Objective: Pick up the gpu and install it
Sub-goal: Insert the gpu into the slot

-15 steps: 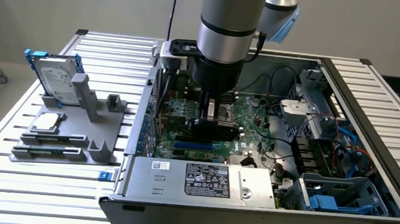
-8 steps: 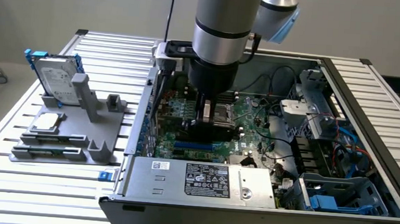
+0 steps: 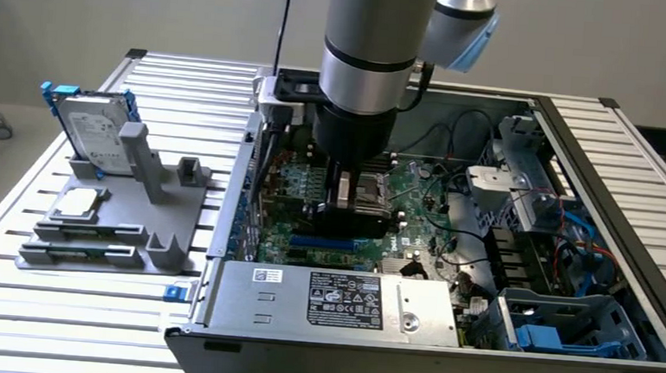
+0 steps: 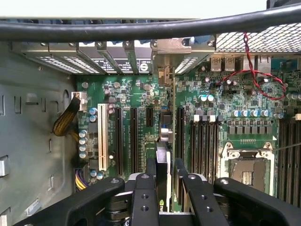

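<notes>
Your fingers (image 4: 151,167) clamp the gpu (image 4: 163,165) edge-on between them, with the motherboard (image 4: 141,94) slots just beyond their tips.

slatted metal table (image 3: 59,317) carries an open computer case (image 3: 415,369), lying on its side. power supply (image 3: 343,300) at its near edge, label up. beside the case, a grey holder (image 3: 149,171) bears a silver hard drive (image 3: 91,133) upright and a square chip (image 3: 81,203) lying flat.

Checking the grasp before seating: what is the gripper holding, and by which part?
The gripper holds the gpu, standing on edge, pinched across its two flat faces at the upper edge.
</notes>
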Motion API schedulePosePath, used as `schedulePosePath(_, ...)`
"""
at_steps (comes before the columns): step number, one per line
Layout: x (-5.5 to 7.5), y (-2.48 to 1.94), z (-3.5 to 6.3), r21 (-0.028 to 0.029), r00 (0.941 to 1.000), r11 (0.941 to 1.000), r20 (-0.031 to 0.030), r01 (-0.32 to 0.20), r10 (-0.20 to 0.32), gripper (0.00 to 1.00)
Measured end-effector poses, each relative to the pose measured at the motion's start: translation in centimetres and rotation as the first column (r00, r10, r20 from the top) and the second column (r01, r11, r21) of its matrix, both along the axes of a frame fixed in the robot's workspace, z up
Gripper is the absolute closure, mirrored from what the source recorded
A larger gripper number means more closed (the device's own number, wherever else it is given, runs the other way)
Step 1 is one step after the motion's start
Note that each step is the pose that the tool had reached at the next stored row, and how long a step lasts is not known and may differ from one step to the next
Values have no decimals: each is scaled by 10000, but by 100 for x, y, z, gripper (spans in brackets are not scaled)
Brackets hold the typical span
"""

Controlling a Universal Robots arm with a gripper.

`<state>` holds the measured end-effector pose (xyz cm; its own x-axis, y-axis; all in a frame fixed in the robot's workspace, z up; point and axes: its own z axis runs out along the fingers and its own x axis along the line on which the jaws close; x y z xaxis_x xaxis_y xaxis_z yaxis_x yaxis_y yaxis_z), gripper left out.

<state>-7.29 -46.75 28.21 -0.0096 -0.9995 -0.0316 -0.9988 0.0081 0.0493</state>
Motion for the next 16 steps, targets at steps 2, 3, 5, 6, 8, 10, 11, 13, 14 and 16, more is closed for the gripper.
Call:
schedulePosePath(2,-3,0,-13,8,10000,10000,0,-1,1,74)
schedulePosePath(3,-5,0,-18,10,10000,10000,0,-1,1,74)
schedulePosePath(5,-11,-1,-23,13,10000,10000,-2,0,0,74)
schedulePosePath(6,-13,-1,-27,17,10000,10000,-2,0,0,74)
schedulePosePath(8,-14,-2,-35,28,10000,10000,-6,-2,2,74)
schedulePosePath(10,-15,-4,-44,43,10000,10000,-14,-3,3,74)
schedulePosePath(11,-15,-4,-50,51,10000,10000,-18,-6,6,74)
schedulePosePath(13,-14,-5,-63,64,10000,10000,-31,-14,14,74)
schedulePosePath(14,-15,-6,-71,68,10000,10000,-40,-17,17,74)
schedulePosePath(16,-15,-6,-88,79,10000,10000,-62,-23,23,74)
